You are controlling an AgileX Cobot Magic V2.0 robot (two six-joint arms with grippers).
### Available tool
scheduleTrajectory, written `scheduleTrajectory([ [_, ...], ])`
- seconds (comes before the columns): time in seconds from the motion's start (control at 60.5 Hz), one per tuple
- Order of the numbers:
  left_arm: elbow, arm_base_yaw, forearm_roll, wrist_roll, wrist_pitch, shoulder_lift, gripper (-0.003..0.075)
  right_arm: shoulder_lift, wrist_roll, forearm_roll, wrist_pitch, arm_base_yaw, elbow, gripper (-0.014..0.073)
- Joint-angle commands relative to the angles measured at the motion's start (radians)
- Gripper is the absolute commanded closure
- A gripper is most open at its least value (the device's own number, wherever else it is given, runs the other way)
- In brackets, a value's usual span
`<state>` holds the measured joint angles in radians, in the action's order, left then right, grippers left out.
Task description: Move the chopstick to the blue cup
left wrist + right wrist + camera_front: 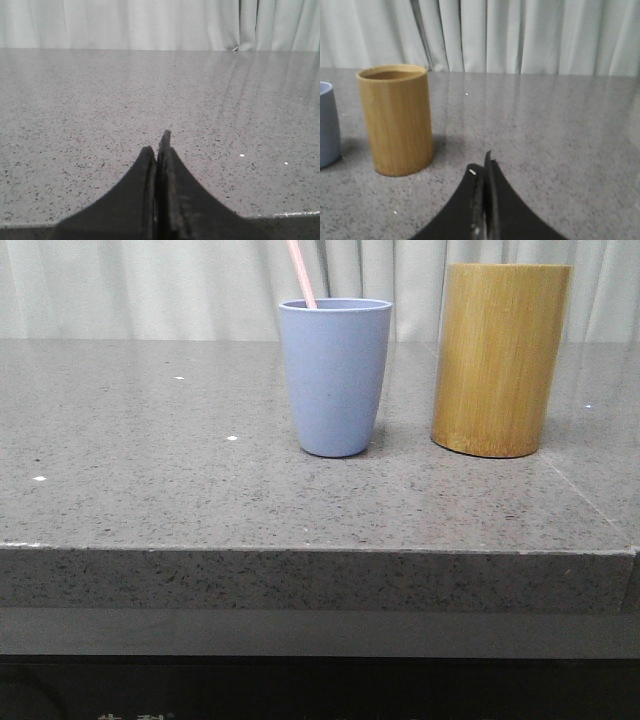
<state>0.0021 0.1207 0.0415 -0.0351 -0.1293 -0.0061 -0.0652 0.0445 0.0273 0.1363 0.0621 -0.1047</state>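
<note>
Chopstick [302,273] stood leaning in blue cup [335,375], mid-bench, long axis near upright | wooden holder [499,358] beside it toward right edge | left pincer [159,150] closed, empty | right pincer [482,172] closed, empty, nearer.

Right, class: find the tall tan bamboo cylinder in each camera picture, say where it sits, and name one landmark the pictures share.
Front view: the tall tan bamboo cylinder stands right of centre, beside the matte light blue cup holding a pale pink chopstick.
Left wrist view: not in it; only the speckled grey table and the shut left gripper.
Right wrist view: left of centre, beyond the shut right gripper.
Shared landmark: the pale pleated curtain.
</note>
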Motion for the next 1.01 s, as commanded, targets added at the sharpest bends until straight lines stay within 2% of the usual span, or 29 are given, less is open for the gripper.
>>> scheduleTrajectory([
  [0.0,0.006,0.000,0.009,0.007,0.088,-0.023,0.0739,0.045,-0.005,0.017,-0.082,-0.036,0.042,0.0704],
  [0.132,0.006,0.000,0.009,0.007,0.088,-0.023,0.0739,0.096,-0.005,0.021,-0.090,-0.043,0.129,0.0704],
  [0.264,0.006,0.000,0.009,0.007,0.088,-0.023,0.0739,0.096,-0.005,0.021,-0.042,-0.045,0.128,0.0704],
  [0.991,0.006,0.000,0.009,0.007,0.088,-0.023,0.0739,0.096,-0.005,0.021,-0.042,-0.045,0.128,0.0704],
])
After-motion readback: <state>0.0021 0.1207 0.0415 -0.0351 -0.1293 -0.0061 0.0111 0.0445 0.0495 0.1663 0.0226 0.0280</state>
